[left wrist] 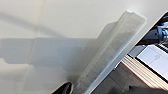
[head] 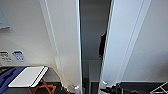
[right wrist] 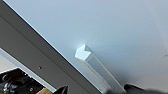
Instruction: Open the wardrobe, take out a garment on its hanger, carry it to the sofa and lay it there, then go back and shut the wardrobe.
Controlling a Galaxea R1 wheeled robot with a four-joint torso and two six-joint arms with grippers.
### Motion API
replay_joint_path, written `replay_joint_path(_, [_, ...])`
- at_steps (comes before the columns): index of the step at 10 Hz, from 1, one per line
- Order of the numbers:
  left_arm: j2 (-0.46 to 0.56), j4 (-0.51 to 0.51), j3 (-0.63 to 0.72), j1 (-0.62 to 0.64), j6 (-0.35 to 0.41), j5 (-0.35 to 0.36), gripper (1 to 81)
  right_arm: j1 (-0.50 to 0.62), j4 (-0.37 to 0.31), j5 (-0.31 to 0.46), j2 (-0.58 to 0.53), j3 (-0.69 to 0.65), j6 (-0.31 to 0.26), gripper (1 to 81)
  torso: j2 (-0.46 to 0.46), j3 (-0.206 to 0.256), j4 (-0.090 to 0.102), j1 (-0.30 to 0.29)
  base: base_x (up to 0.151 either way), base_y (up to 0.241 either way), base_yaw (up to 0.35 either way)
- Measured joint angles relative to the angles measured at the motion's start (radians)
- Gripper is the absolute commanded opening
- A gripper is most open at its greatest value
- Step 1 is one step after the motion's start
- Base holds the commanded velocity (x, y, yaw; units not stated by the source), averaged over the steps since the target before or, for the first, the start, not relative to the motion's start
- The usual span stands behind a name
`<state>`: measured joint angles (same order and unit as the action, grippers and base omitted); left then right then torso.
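Observation:
The wardrobe (head: 67, 37) stands right before me, its two white doors ajar with a dark gap between them. Inside the gap, a strip of the maroon garment (head: 102, 46) hangs behind the right door's edge. My left gripper (head: 75, 88) is low at the left door, and the left wrist view has that door's white handle (left wrist: 110, 52) close up. My right gripper (head: 103, 85) is low at the right door (head: 125, 37). Its dark fingertips (right wrist: 61, 90) stand apart on either side of the right handle (right wrist: 96, 67), so it is open. The sofa is hidden.
A white board on an orange folding stand (head: 28, 76) sits at the lower left with blue cloth (head: 7, 77) beside it. Small signs (head: 18, 56) hang on the left wall. A thin metal frame (head: 160, 88) shows at the lower right.

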<state>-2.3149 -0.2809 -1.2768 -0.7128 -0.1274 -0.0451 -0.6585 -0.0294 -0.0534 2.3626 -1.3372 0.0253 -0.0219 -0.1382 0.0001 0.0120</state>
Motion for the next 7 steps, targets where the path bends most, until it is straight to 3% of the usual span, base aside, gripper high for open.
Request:
replay_joint_path(2, [0.014, -0.013, 0.008, -0.019, 0.007, 0.025, 81.1, -0.002, 0.042, 0.031, -0.017, 0.019, -0.003, 81.1, 0.000, 0.000, 0.000, 0.000, 0.000, 0.000, 0.000])
replay_joint_path(7, [0.094, -0.014, 0.066, -0.055, 0.017, 0.032, 81.1, -0.039, 0.067, 0.016, -0.079, 0.068, -0.006, 81.1, 0.000, 0.001, 0.000, 0.000, 0.000, 0.000, 0.000])
